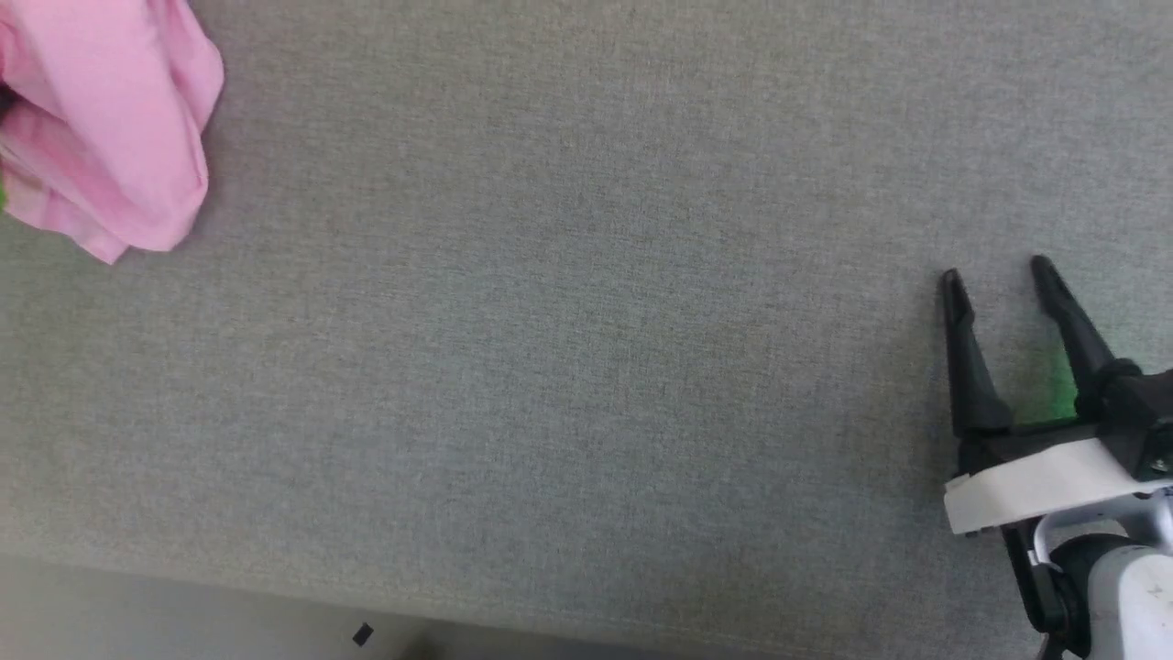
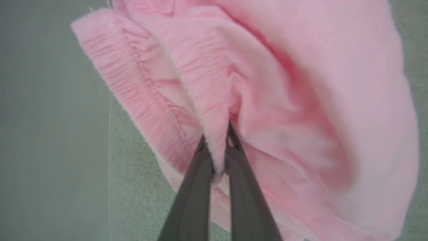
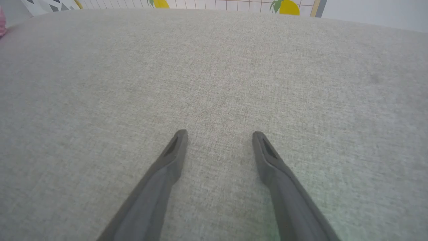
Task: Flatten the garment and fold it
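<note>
Thin, wrinkled light-pink shorts [image 2: 301,100], bunched at far left of grey cloth surface [image 1: 586,367]; est. light, limp, no stiffness, best held at gathered elastic waistband [image 2: 204,77]. My left claw [image 2: 215,140] is pressed together, pinching a waistband fold. Right claw [image 1: 995,269] spread wide, empty, well apart from shorts.

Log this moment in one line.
left claw: shut on shorts, at waistband | right claw: open above grey surface | shorts: bunched, not folded

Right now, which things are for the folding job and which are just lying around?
For the job: garment, pinched at its waistband by the left tool; right tool, open, empty.
Just lying about: small dark scrap; lemon-print panel.
</note>
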You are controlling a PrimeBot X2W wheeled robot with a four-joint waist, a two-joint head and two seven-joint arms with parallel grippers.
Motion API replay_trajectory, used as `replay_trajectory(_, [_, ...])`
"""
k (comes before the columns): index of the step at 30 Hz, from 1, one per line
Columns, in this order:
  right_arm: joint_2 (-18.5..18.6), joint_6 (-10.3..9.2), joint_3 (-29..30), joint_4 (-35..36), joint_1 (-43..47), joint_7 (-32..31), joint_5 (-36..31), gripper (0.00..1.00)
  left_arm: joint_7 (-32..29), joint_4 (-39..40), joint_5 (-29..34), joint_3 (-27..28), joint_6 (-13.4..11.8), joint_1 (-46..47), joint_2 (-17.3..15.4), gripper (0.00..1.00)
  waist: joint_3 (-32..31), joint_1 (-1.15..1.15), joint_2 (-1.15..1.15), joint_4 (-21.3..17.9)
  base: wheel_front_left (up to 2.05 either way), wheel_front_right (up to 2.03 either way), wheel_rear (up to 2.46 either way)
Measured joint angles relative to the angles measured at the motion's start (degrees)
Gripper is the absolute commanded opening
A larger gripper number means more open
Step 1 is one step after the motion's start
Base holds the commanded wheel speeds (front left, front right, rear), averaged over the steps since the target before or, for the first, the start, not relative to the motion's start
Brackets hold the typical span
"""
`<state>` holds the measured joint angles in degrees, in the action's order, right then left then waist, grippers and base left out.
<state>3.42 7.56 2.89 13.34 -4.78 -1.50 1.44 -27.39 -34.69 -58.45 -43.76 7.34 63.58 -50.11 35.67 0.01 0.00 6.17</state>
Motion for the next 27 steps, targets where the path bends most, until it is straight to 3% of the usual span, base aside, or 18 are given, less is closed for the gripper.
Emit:
replay_trajectory(9, [-0.15,0.00,-1.04,-4.82,0.04,0.55,0.32,1.00,14.94,-3.81,3.96,-0.55,0.00,5.59,-0.16,0.00,-6.69,-0.01,0.00,0.07,0.00,0.00,0.00])
replay_trajectory(14, [-0.23,0.00,-0.96,-7.60,0.32,1.02,0.74,1.00,23.24,-1.36,6.17,-1.43,0.00,8.24,0.67,0.00,-12.00,-0.01,0.00,-0.09,0.00,0.00,0.00])
replay_trajectory(23, [-0.33,0.00,-0.60,-10.83,1.14,1.62,1.74,1.00,24.29,9.83,3.71,-3.56,0.00,9.49,4.13,0.00,-21.41,-0.01,0.00,-1.36,0.00,0.00,0.00])
replay_trajectory(27, [-0.41,0.00,-0.81,-11.96,1.07,2.12,1.75,1.00,23.38,14.32,2.03,-3.21,-2.04,9.96,7.36,0.00,-24.34,-0.01,0.00,-3.12,0.00,0.00,0.00])
